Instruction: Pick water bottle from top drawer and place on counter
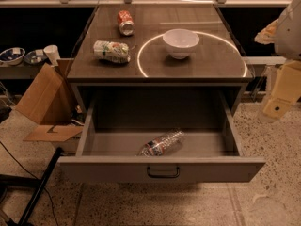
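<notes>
The water bottle (162,143) lies on its side in the open top drawer (160,169), near the front middle, with its cap end pointing back right. The drawer is pulled far out from under the counter (202,62), which carries a bright white ring. My gripper (278,105) hangs at the right edge of the view, right of the counter and above the drawer's right corner, well apart from the bottle.
On the counter stand a white bowl (180,42) inside the ring, a white-and-green snack bag (111,51) at the left and a red soda can (125,22) lying behind it. Cardboard pieces (44,95) and a dark pole (40,187) lie on the floor at the left.
</notes>
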Robot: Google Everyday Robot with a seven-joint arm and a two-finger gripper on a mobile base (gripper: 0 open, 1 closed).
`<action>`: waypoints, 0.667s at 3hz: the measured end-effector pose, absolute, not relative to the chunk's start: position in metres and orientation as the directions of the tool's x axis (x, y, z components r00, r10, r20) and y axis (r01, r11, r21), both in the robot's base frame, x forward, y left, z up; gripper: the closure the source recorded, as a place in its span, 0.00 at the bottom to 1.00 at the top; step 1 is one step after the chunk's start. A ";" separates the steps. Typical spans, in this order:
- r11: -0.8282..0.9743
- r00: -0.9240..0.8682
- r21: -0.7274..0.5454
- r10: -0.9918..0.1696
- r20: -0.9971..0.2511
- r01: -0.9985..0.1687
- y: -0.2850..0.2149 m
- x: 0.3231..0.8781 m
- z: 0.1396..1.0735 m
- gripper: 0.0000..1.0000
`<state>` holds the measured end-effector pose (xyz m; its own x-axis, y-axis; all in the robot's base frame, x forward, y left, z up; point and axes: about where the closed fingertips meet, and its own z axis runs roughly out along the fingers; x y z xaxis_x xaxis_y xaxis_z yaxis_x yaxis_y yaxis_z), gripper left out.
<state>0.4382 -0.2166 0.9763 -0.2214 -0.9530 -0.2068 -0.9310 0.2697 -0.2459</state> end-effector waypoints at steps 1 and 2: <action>0.270 -0.221 -0.246 -0.953 -0.207 -0.931 -0.217 0.438 0.976 0.00; 0.183 -0.145 -0.291 -0.978 -0.148 -0.939 -0.207 0.435 0.979 0.00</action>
<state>0.4347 -0.2069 0.9795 -0.1451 -0.9782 -0.1485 -0.9388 0.1835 -0.2915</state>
